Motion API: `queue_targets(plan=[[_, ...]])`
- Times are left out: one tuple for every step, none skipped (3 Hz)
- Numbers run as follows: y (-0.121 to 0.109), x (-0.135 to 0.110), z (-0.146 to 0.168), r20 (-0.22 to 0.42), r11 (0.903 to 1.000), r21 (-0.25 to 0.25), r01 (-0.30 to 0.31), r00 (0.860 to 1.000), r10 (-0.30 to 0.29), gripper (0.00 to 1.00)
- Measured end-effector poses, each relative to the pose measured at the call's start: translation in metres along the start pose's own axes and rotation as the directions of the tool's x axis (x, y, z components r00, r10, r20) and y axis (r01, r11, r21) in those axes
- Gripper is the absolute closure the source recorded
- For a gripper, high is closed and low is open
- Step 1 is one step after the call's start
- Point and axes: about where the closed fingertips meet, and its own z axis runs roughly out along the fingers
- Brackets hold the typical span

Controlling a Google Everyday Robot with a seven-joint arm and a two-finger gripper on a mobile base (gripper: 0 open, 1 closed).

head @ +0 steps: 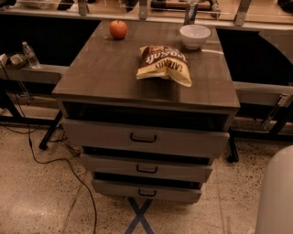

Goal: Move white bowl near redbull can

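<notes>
Camera view. The hand is outside the frame, so whether its fingers are apart or together cannot be told. A pale rounded part of the robot body [277, 192] fills the lower right corner.

The bowl [195, 35] is round, plain glossy white and upright. It stands on the bench [105, 68] near its far right corner, in the upper centre-right of the frame. The can [191, 10] is slim, silver-grey with darker patches. It stands upright just behind the bowl at the top edge of the frame, and its top is cut off.

An apple [118, 29] rests near the bench's far left corner, well apart from the bowl. A chip bag [163, 64] lies mid-bench, in front of the bowl and to its left. Three drawers [143, 137] below stand partly pulled out. A bottle [31, 55] stands on a ledge at the left. A cable [59, 167] runs over the floor.
</notes>
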Motion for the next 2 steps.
queue_targets(plan=[[-0.0073,-0.0034,-0.0214,0.032,0.9996,0.013,0.024,0.999,-0.024,1.00],[-0.0073,-0.0034,-0.0214,0.032,0.9996,0.013,0.024,0.999,-0.024,1.00]])
